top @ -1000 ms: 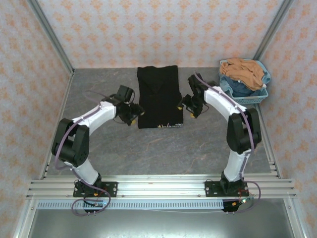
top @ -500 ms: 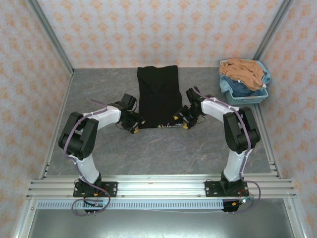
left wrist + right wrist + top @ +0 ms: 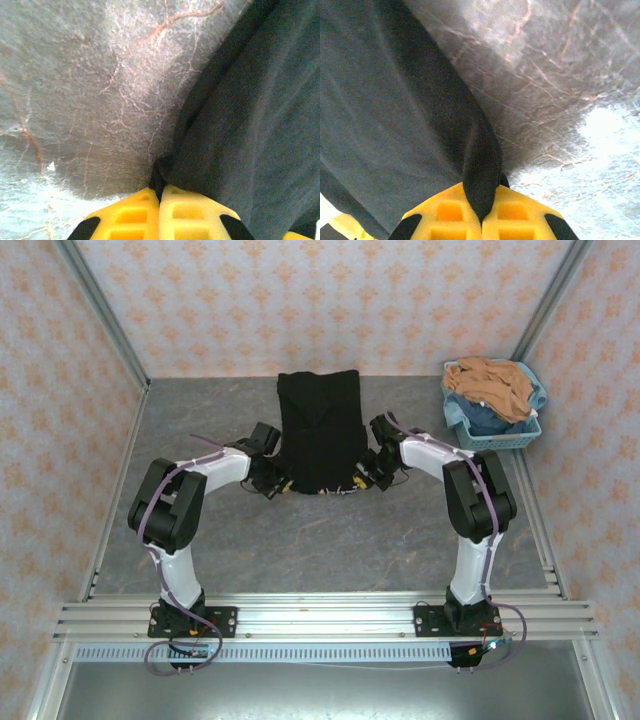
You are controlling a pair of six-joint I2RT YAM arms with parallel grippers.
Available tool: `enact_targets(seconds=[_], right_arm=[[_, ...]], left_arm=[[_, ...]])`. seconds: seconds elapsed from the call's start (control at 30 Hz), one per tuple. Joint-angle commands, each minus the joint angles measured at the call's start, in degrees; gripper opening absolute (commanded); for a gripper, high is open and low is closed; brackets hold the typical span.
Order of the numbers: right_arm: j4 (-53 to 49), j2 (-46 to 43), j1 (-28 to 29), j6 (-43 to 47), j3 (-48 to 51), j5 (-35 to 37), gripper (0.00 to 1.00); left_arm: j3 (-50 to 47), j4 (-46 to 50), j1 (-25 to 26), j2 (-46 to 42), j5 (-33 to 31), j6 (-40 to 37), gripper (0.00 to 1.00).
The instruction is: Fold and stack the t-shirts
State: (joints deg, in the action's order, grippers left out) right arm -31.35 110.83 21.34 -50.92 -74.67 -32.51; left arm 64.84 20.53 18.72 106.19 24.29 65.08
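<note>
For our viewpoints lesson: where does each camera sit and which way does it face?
Top external: above, behind the robot, looking down on table, t-shirt, basket, left arm, right arm.
Left wrist: on that arm, facing left gripper shut on the t-shirt edge.
Right wrist: likewise, right gripper shut on t-shirt.
All share t-shirt and table.

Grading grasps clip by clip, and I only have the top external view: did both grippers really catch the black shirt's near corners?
Observer: On the left wrist camera, the left gripper has its yellow fingers pressed together, with the black t-shirt edge pinched at their tips.
Operator: And the right?
Observer: The right gripper is shut on a fold of fabric that bulges up between its pads.
Operator: Any print showing there?
Observer: No, the cloth there is plain dark, lying on the grey veined table.
</note>
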Motion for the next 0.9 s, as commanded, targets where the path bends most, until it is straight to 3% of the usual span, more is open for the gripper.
enact_targets(seconds=[0.0, 0.33, 0.63, 0.87], right_arm=[[-5.9, -4.3, 0.4, 2.8, -2.8, 4.7, 0.0], [-13.6, -14.4, 3.7, 8.0, 4.7, 2.2, 0.0], [-23.6, -28.8, 10.1, 10.8, 17.0, -1.1, 0.0], [-32.3, -42.1, 13.5, 5.1, 17.2, -6.6, 0.0]], left_arm=[[-0.3, 1.4, 0.2, -6.9, -3.0, -2.6, 0.0], [-9.8, 11.1, 4.0, -20.3, 1.6, -9.2, 0.0], [-21.8, 16.6, 16.2, -37.9, 2.1, -5.7, 0.0], [-20.0, 21.8, 24.2, -51.5, 0.4, -1.4, 0.0]])
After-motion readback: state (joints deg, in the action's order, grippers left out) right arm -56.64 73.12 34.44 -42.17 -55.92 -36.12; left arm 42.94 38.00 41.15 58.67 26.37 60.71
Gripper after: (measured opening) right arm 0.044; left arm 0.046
